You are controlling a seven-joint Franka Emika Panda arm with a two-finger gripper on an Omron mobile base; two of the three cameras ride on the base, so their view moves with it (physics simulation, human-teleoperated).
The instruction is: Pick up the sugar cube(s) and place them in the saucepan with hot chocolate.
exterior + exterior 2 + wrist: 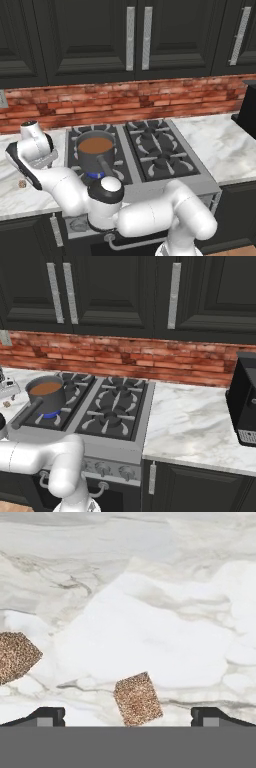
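The gripper (128,714) hangs over the marble counter (150,627) left of the stove (130,150), its jaws spread wide and pinching nothing. Between the two dark fingertips (47,716) lies a brown speckled sugar cube (138,699), flat on the stone — nearer the bottom edge of the hand view. A second speckled cube (15,657) sits well off to the left, cut by the frame. From the left base view one cube (22,184) shows on the counter beside the arm. The saucepan (95,152) stands on the front left burner, full of orange-brown liquid, handle pointing toward the robot.
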